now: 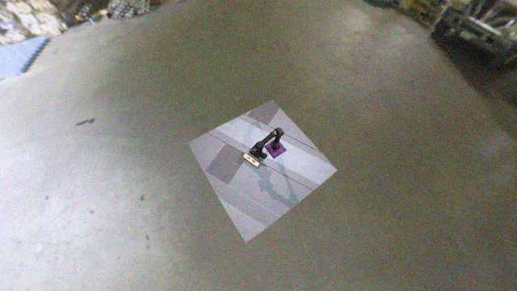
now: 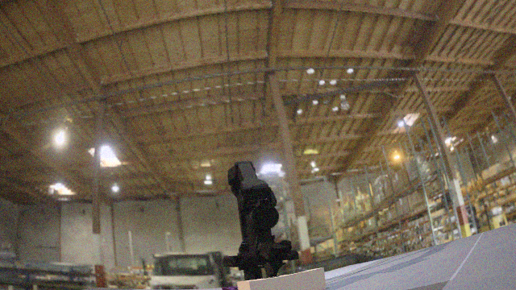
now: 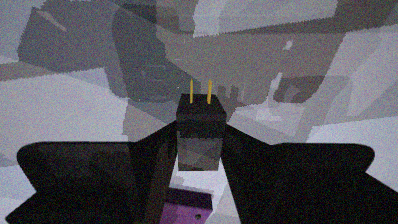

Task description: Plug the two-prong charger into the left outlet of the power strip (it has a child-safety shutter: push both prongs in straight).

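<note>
Two bare prongs on the charger [image 3: 201, 116], pinched in my claw [image 1: 262, 156] [image 2: 262, 267] [image 3: 198, 124]
I have the black block gripped between both fingers, its brass prongs sticking out past the tips and outside any outlet; from above, my claw is just beside the pale power strip [image 1: 251, 160] [image 2: 284, 279], and the arm [image 1: 267, 139] [image 2: 258, 217] reaches over from its purple base [image 1: 282, 149] [image 3: 182, 214]

A black jointed robot arm [image 2: 258, 217] rises behind a pale beige block-shaped power strip [image 2: 284, 279], left of the grey desk's [image 2: 423, 258] visible far edge.
</note>
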`<action>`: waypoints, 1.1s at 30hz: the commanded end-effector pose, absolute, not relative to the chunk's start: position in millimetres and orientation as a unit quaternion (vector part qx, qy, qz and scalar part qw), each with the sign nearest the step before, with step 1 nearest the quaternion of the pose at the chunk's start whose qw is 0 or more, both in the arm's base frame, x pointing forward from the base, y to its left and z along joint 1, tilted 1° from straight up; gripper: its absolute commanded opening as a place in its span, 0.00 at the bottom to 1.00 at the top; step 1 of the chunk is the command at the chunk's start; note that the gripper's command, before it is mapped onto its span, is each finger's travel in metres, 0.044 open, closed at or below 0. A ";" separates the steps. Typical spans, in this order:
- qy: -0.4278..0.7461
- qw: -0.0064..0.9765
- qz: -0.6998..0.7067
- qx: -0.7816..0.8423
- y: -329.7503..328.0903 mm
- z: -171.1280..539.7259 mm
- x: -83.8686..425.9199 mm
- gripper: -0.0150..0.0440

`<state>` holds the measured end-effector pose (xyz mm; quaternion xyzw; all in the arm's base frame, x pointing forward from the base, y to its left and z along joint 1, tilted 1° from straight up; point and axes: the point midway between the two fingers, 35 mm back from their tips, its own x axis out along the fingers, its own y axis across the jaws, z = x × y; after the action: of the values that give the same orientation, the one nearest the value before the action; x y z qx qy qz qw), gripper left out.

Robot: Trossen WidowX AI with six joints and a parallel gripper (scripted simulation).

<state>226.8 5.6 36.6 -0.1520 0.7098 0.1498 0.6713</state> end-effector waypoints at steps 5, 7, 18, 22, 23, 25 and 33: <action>0.706 0.673 0.154 -0.161 11.2 37.9 238.9 0.25; 0.705 0.673 0.155 -0.162 12.8 37.8 241.4 0.25; 0.703 0.672 0.161 -0.168 21.7 37.4 254.9 0.25; 0.703 0.671 0.163 -0.170 24.9 37.0 259.8 0.25; 0.703 0.671 0.163 -0.171 25.7 37.0 261.0 0.25; 0.702 0.671 0.164 -0.172 27.0 36.8 263.1 0.25; 0.702 0.671 0.165 -0.172 27.1 36.9 264.4 0.25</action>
<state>262.5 27.4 36.1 -0.1726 0.7032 0.1678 0.6690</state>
